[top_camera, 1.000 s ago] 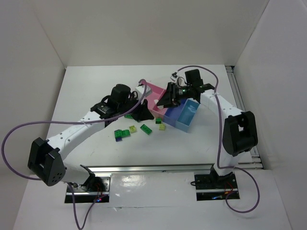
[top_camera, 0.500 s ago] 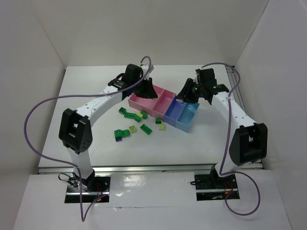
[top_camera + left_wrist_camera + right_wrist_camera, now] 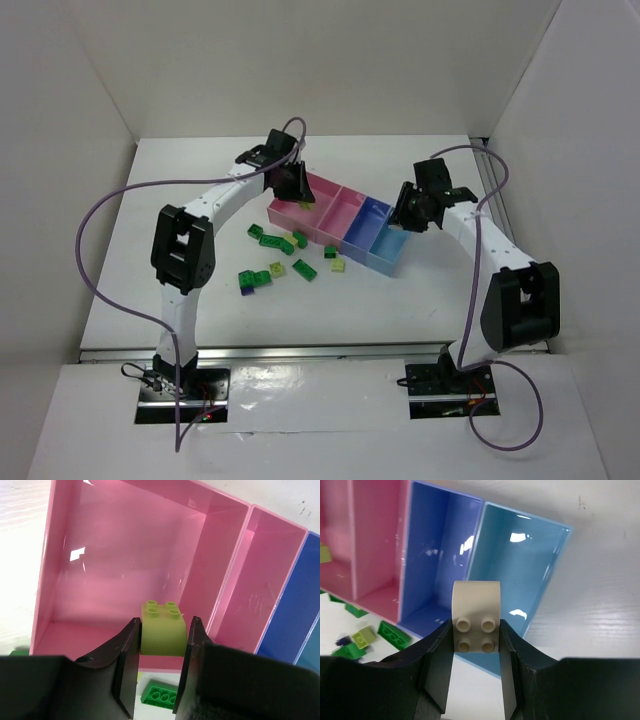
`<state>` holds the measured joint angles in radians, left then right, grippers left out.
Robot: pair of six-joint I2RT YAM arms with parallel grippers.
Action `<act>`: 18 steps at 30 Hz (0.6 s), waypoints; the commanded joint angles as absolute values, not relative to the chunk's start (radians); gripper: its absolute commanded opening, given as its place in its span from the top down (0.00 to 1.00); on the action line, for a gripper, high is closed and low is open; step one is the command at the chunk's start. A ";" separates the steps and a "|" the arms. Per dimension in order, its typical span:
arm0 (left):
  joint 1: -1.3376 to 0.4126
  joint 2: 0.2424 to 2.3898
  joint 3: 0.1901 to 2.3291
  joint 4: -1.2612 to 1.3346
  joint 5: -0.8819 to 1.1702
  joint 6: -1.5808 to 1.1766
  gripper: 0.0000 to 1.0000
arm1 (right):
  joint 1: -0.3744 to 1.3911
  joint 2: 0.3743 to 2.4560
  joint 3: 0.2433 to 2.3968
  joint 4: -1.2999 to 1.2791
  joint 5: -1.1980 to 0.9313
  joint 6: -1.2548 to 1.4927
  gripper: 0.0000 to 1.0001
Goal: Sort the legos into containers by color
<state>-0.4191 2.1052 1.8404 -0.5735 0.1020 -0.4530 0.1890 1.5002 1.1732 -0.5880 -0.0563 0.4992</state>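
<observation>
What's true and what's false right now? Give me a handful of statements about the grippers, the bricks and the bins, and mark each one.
1. The left gripper holds a lime-yellow brick. True.
2. The right gripper is empty. False: it is clamped on a cream brick.
3. The left gripper is above the blue bin. False: it is above the pink bin.
4. The light blue bin ends the row, next to the blue bin. True.
5. Every brick is already sorted. False: several green bricks lie on the table beside the bins.
</observation>
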 commanded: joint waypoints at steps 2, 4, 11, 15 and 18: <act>-0.426 2.114 1.898 -0.591 0.080 -0.472 0.97 | 0.184 1.516 1.144 -0.592 -0.006 0.474 0.63; -0.417 2.123 1.898 -0.600 0.071 -0.472 0.97 | 0.184 1.528 1.144 -0.583 -0.006 0.474 0.55; -0.417 2.143 1.928 -0.620 0.095 -0.453 0.39 | 0.184 1.555 1.144 -0.583 -0.006 0.446 0.25; -0.417 2.109 1.937 -0.638 0.095 -0.443 0.26 | 0.184 1.566 1.187 -0.607 -0.006 0.437 0.23; -0.417 2.050 1.947 -0.652 0.026 -0.434 0.26 | 0.204 1.553 1.210 -0.607 0.015 0.437 0.23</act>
